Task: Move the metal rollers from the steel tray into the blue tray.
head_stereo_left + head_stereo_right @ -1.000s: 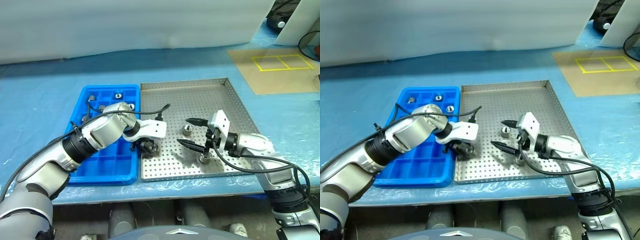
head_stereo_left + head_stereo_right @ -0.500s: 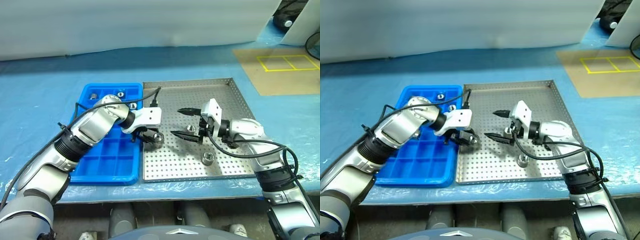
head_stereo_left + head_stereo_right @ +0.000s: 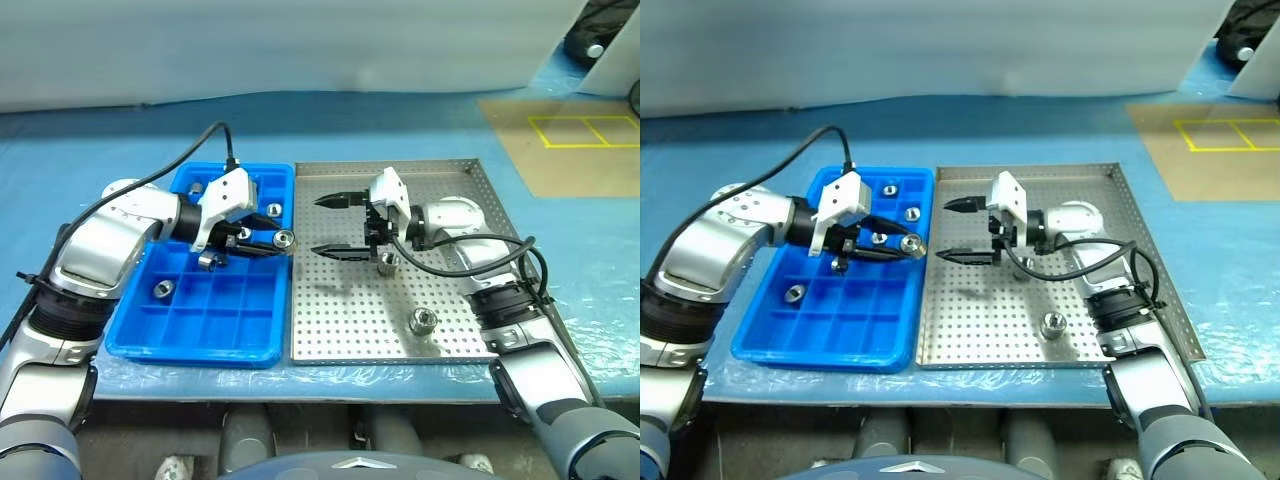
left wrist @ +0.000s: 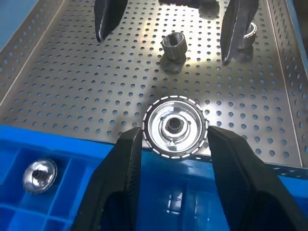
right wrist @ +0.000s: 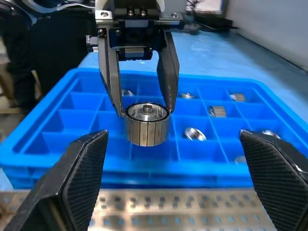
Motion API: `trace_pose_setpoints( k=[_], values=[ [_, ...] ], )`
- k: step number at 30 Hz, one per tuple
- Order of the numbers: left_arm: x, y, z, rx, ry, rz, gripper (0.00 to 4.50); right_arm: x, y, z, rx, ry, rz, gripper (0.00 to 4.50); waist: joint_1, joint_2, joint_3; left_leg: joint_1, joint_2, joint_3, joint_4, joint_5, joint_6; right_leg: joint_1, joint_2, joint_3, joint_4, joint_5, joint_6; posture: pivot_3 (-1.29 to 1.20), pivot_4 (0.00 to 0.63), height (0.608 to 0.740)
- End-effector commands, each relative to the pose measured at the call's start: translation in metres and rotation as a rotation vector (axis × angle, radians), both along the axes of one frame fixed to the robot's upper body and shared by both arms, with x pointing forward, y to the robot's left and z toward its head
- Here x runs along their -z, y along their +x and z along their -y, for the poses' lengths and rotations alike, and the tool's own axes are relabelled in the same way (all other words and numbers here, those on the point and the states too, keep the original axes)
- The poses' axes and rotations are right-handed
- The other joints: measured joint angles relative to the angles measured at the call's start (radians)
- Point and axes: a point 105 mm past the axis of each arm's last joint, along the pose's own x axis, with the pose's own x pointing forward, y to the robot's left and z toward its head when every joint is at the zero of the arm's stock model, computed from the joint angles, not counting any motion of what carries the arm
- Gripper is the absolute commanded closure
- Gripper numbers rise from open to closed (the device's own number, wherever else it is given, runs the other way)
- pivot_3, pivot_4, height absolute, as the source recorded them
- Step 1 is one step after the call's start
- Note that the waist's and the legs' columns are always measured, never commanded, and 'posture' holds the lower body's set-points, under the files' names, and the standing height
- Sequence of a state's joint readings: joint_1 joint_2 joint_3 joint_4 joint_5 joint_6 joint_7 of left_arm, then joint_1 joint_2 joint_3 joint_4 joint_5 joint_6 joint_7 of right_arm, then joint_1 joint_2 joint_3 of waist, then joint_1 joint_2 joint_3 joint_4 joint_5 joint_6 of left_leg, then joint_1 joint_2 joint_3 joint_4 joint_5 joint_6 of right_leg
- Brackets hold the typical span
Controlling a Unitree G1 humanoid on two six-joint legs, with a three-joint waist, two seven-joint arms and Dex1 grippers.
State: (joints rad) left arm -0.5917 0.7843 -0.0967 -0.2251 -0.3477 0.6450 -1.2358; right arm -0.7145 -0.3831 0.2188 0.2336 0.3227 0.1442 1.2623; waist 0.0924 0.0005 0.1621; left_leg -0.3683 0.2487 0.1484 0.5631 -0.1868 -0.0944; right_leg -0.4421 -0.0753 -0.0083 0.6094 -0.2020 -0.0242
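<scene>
Two metal rollers lie on the steel tray; left jaws clamp one, right jaws gape.

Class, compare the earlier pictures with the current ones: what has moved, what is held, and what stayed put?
The left pincer, shut on a metal roller, carried it off the steel tray to the edge of the blue tray. The right pincer stayed open and empty, swinging left towards it. The two rollers on the steel tray did not move.
</scene>
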Motion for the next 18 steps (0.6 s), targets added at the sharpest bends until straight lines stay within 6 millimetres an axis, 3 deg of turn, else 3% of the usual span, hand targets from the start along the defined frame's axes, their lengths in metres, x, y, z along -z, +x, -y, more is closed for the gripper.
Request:
trace_pose_setpoints(
  k=[1,10,14,18],
  values=[
    [-0.020,-0.011,-0.005,-0.002,-0.083,0.069,2.72,-0.012,-0.001,-0.013,-0.062,0.020,0.050,0.00,0.012,0.000,0.000,0.000,0.000,0.000,0.000,0.000,0.000,0.000,0.000,0.000,0.000,0.000,0.000,0.28,0.150,0.740],
    [-0.014,-0.033,-0.031,-0.071,-0.129,0.002,2.72,-0.015,-0.008,-0.047,-0.200,0.046,0.039,0.00,0.048,0.000,0.000,-0.002,0.006,-0.002,0.001,0.001,-0.003,0.000,-0.001,-0.008,0.002,-0.002,-0.004,0.38,0.150,0.740],
    [-0.006,-0.030,-0.045,-0.187,-0.119,0.030,2.72,-0.015,-0.005,-0.058,-0.229,0.051,0.041,0.00,0.061,0.000,0.000,-0.001,0.008,-0.003,0.001,0.002,-0.004,0.000,0.000,-0.011,0.005,-0.004,-0.006,0.43,0.150,0.740],
    [0.013,-0.023,-0.055,-0.285,-0.057,0.078,2.72,-0.014,-0.002,-0.061,-0.231,0.056,0.039,0.00,0.068,-0.001,0.000,-0.002,0.009,-0.004,0.001,0.003,-0.005,0.000,0.000,-0.013,0.006,-0.005,-0.008,0.43,0.150,0.740]
  ],
)
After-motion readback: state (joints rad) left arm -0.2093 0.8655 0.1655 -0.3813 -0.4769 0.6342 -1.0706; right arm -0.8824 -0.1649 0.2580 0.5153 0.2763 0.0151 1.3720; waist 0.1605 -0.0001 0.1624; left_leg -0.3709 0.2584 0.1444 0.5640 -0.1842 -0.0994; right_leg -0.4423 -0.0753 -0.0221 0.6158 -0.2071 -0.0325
